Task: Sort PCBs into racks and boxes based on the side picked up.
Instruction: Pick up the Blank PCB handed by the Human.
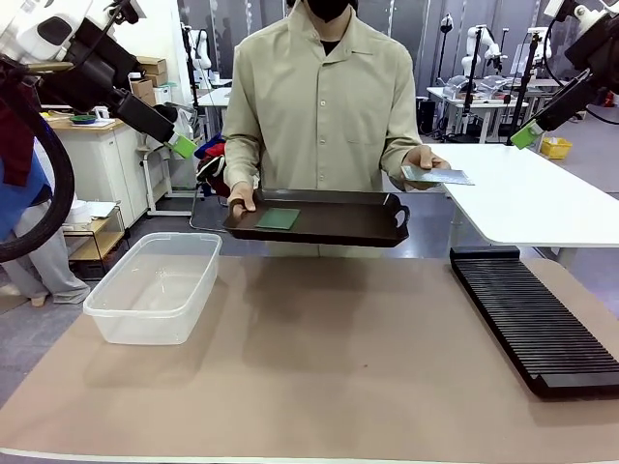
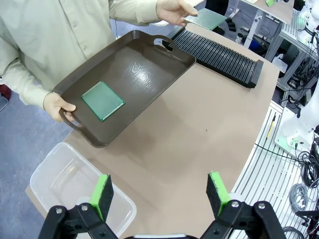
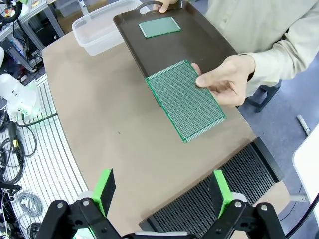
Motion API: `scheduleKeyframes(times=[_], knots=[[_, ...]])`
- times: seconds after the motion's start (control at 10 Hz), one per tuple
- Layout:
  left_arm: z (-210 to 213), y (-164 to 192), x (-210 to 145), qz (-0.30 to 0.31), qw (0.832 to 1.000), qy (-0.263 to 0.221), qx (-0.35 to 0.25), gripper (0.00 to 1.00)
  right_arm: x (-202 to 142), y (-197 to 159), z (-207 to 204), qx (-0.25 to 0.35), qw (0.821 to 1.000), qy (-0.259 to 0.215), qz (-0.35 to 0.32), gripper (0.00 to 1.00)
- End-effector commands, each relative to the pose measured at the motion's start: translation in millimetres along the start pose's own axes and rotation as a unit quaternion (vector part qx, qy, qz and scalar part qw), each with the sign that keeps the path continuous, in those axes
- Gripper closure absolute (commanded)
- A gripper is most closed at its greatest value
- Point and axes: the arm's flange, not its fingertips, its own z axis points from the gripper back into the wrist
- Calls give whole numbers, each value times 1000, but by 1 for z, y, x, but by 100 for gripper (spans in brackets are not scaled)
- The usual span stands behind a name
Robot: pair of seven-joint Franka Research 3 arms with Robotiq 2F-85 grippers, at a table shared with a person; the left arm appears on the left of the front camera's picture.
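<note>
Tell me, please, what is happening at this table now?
A person holds a brown tray with one hand; one PCB lies on it. The other hand holds a second PCB out beside the tray. The left tool and right tool hang open and empty. The clear box and black rack hold no boards.
</note>
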Motion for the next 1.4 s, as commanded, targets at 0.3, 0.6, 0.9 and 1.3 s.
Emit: scheduleKeyframes(times=[0.3,0.6,0.9,1.3], knots=[[1,1,-1,0,1000,-2,-4,0,2,-54,-16,61,964,-4,-259,0],[1,1,-1,0,1000,-2,-4,0,-16,-82,-32,97,922,-26,-374,0],[1,1,-1,0,1000,-2,-4,0,-25,-90,-35,98,924,-16,-369,0],[1,1,-1,0,1000,-2,-4,0,-25,-90,-35,98,924,-16,-369,0]])
